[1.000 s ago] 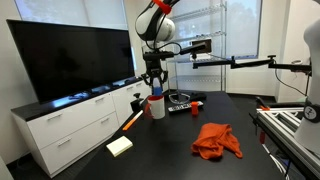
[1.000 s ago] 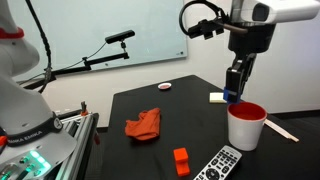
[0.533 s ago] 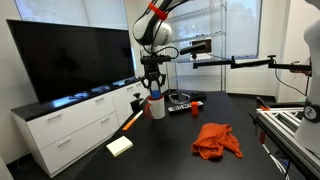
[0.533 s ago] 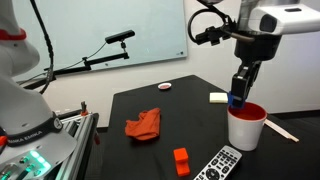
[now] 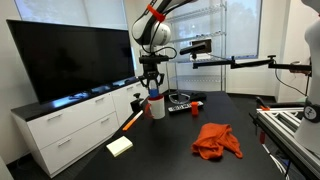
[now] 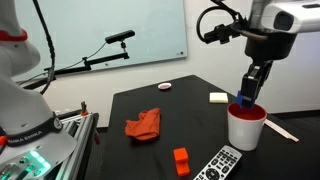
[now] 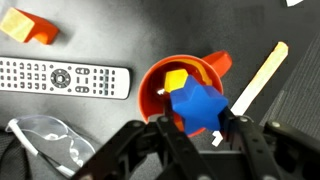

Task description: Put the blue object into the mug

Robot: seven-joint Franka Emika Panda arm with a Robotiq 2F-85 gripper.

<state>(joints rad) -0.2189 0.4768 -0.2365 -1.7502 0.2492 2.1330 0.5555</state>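
Over the mug (image 7: 153, 90) mouth | claw (image 7: 200, 128) clamped on blue object (image 7: 200, 103), toward the rim's 5 o'clock in wrist view | carry done; release left

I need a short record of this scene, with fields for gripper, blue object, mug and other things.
gripper: shut on the blue object, over the mug
blue object: held above the mug opening, not yet released
mug: upright, red inside
other things: remote, red cloth, orange block
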